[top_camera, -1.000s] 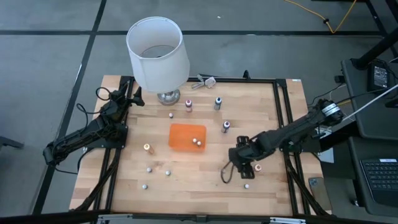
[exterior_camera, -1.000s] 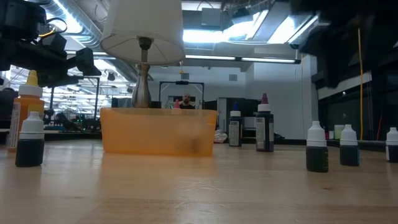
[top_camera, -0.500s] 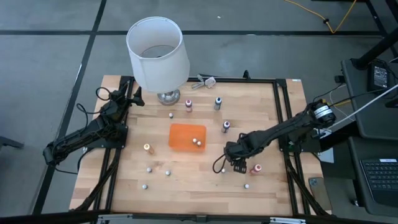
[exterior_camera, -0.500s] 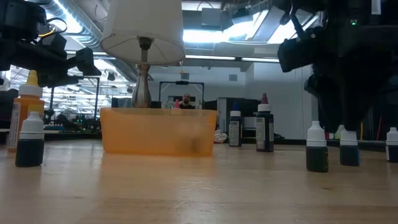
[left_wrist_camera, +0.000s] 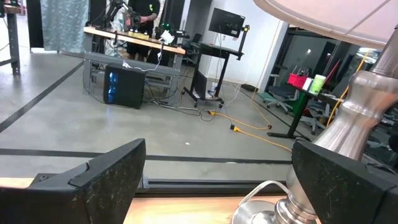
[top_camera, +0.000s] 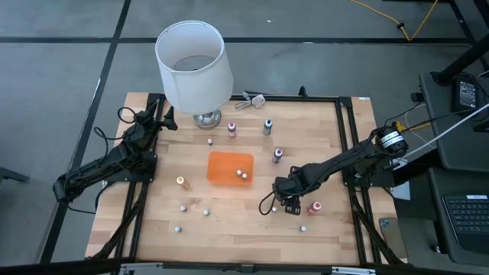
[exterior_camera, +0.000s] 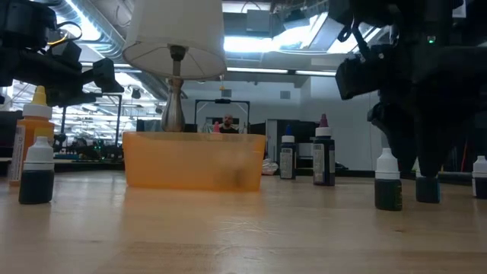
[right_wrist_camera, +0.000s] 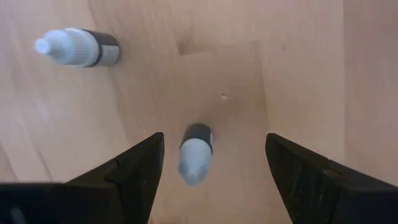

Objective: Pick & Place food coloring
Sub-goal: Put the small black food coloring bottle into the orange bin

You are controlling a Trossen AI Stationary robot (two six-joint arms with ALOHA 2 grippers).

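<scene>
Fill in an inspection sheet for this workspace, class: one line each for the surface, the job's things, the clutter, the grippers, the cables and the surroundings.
Surface: wooden table, bare between items.
Job's things: small food coloring bottles stand scattered; two sit in the orange tray; one bottle stands between the right jaws, untouched.
Clutter: white-shaded lamp at the far edge, a metal clip beside it.
Grippers: right gripper open, hovering over that bottle; left gripper open, waiting by the lamp base.
Cables: yellow cable on the floor; cables run along both arms.
Surroundings: grey floor, a keyboard to the right; desks and a person far behind.
</scene>
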